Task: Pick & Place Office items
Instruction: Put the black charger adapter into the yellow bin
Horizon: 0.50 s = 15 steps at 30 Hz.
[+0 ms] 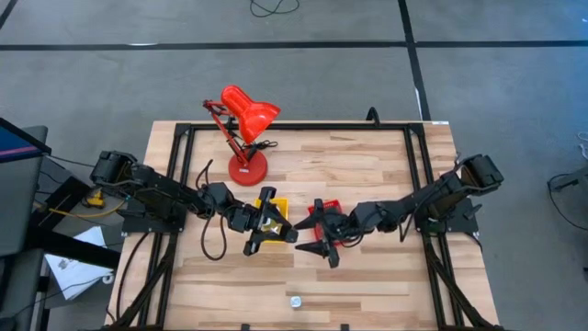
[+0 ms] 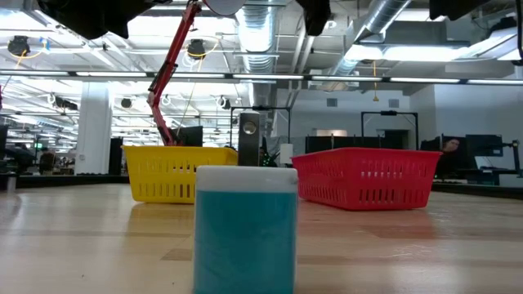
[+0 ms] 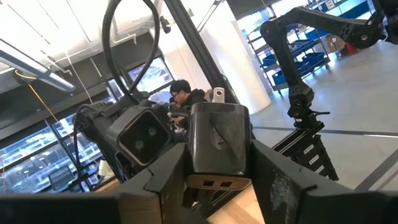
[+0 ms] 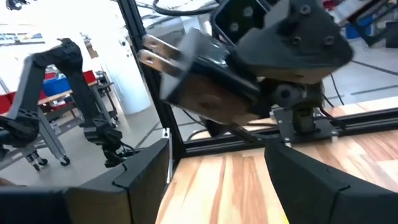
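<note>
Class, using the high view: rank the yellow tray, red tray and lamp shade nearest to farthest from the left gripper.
From the left gripper, shut on a dark plug:
1. Yellow tray, beneath it.
2. Red tray, to its right.
3. Lamp shade, by the table's far edge.

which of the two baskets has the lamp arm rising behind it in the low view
The yellow basket, on that picture's left; the red lamp slants up behind it. The red basket has only room background behind.

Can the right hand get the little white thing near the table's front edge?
Probably yes: the right hand is open and empty, with only bare table between it and the little white thing.
</note>
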Each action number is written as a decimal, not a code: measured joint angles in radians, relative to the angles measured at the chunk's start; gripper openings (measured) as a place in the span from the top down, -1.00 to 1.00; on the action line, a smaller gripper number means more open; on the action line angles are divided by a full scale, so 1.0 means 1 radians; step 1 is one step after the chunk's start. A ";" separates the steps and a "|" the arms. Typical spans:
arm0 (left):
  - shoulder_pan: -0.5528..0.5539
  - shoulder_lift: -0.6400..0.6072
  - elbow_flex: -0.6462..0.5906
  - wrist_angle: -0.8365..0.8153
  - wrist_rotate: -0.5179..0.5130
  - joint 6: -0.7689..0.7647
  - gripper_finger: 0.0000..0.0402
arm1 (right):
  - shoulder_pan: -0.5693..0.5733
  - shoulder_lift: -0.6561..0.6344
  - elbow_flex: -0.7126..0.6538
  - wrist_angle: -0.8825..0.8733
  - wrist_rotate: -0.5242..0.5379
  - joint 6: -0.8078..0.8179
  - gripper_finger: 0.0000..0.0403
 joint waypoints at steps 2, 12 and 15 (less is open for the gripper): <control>0.000 0.000 0.000 -0.002 0.000 0.000 0.25 | -0.012 0.000 0.000 -0.009 -0.007 0.000 -0.28; 0.000 0.000 0.000 -0.004 0.000 0.000 0.20 | -0.072 0.000 0.000 -0.042 -0.006 0.042 -0.44; 0.000 0.000 0.000 -0.006 0.000 0.000 0.24 | -0.089 0.000 0.000 -0.079 -0.063 0.108 -0.45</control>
